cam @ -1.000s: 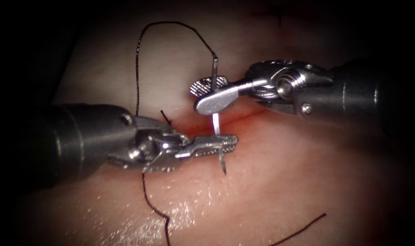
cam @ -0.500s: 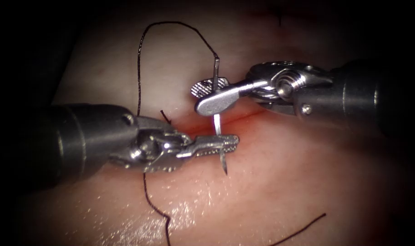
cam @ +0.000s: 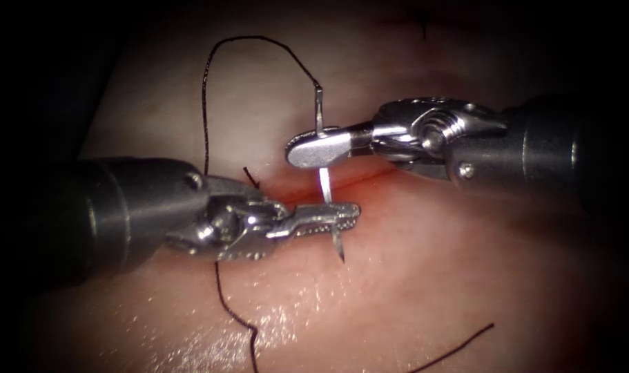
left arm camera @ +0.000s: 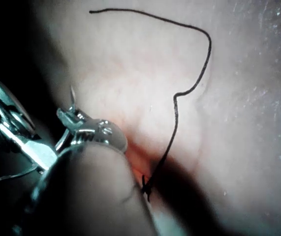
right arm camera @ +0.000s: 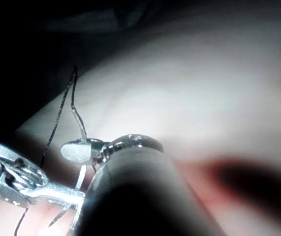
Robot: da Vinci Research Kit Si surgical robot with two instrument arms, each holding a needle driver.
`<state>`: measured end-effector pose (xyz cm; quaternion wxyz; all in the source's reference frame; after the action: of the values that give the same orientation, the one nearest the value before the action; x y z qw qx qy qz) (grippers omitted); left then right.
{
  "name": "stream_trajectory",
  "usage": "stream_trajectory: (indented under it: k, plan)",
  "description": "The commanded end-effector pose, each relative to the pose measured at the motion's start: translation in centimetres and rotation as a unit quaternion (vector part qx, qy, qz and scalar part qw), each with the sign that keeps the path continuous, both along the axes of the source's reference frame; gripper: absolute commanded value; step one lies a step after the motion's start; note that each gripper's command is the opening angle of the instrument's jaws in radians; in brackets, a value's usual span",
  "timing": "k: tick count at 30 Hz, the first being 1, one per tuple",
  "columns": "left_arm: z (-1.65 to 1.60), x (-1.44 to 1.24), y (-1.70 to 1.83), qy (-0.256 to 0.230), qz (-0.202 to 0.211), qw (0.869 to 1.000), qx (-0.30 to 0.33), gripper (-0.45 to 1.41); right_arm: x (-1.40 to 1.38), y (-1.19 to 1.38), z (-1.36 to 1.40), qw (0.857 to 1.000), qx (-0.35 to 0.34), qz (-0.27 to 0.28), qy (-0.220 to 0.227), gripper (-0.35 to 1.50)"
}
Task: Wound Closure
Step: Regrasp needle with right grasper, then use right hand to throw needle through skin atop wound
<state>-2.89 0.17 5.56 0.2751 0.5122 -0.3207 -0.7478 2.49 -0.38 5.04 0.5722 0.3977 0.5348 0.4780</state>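
**Needle gripped at both ends above the cut**

Seen from the endoscope: needle (cam: 326, 186) held nearly upright over the cut (cam: 369, 181), clear of the tissue (cam: 466, 276). Left claw (cam: 345, 215) clamped on it close to the point, with the sharp tip sticking out just below the jaws and hanging free above the tissue surface. Right claw (cam: 307, 148) closed on the shaft nearer the tail, where the jaws had stood parted around it half a second earlier. Tail end poked up past the right claw, with thread (cam: 207, 103) rising from it, arching over toward the left and dropping behind the left tool's shaft, then trailing down across the tissue. Short cut end (cam: 250, 177) stuck up beside the left tool's wrist, at the edge of the red fluid (cam: 355, 183) lining the cut. The trailing thread's free end lay on the tissue well to the right.

From the left wrist: thread (left arm camera: 199, 73) curled across pale tissue (left arm camera: 248, 147). From the right wrist: needle (right arm camera: 81, 123) crossing the right claw (right arm camera: 76, 151).
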Motion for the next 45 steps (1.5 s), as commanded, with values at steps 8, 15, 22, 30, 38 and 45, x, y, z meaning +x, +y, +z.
stream_trajectory:
  k: [8,15,22,30,38,45]
  plan:
    - [0.01,-0.06,0.01,-0.08,-0.114,0.976,0.168,1.36,-0.26,0.14,0.14,0.993,-0.104,-0.029,0.047,-0.35]
    - [0.24,-0.13,0.01,-0.007,-0.128,0.96,0.248,-0.18,-0.34,0.36,0.5,0.959,-0.27,-0.018,0.086,-0.35]
    - [0.63,-0.18,-0.07,0.056,-0.173,0.933,0.309,-0.45,-0.29,0.35,0.73,0.931,-0.356,-0.002,0.075,-0.35]
    - [1.0,-0.18,-0.17,0.075,-0.205,0.915,0.339,-0.2,-0.24,0.38,0.86,0.902,-0.428,-0.006,0.052,-0.35]
    - [1.11,-0.17,-0.23,0.082,-0.221,0.904,0.358,-0.08,-0.21,0.53,0.99,0.869,-0.495,-0.002,0.015,-0.35]
    - [1.15,-0.18,-0.27,0.085,-0.232,0.898,0.364,-0.01,-0.16,0.55,1.06,0.854,-0.521,0.008,0.009,-0.35]
